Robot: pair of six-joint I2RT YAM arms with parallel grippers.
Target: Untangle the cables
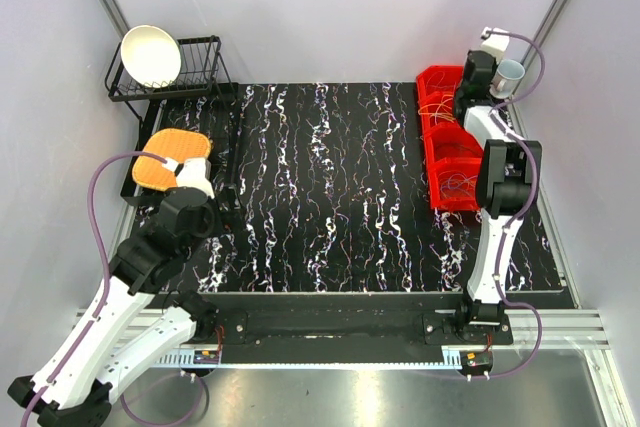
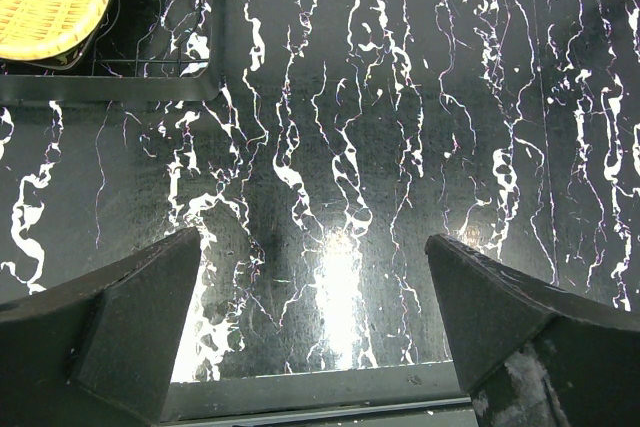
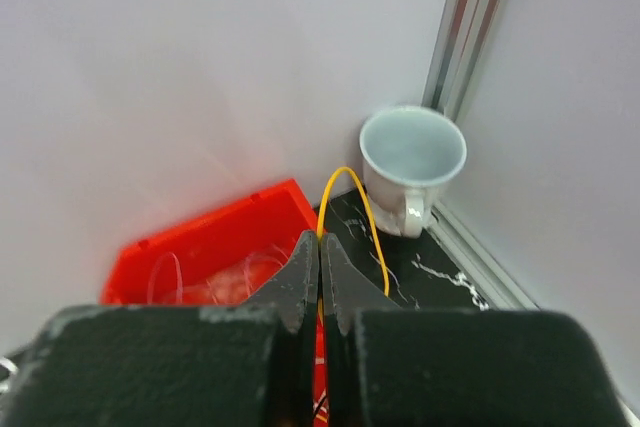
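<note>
Both arms are bolted at the near edge of the black marbled table. The left arm leans toward the left side. There the left gripper hangs over bare tabletop, its fingers spread wide with nothing between them.

The right arm reaches into the far right corner. A black wire rack stands at the far left. A row of red bins runs along the right edge. A yellow woven basket lies near the rack on black wire mesh, and a white bowl sits propped in the rack. A pale cup stands in the far right corner, beside the end bin.

Thin pale loops of the cables lie inside the bins. Above the end bin, the right gripper has its fingers pressed together, pinching a yellow cable. This cable arcs up from the tips and drops to the right, in front of the cup.
</note>
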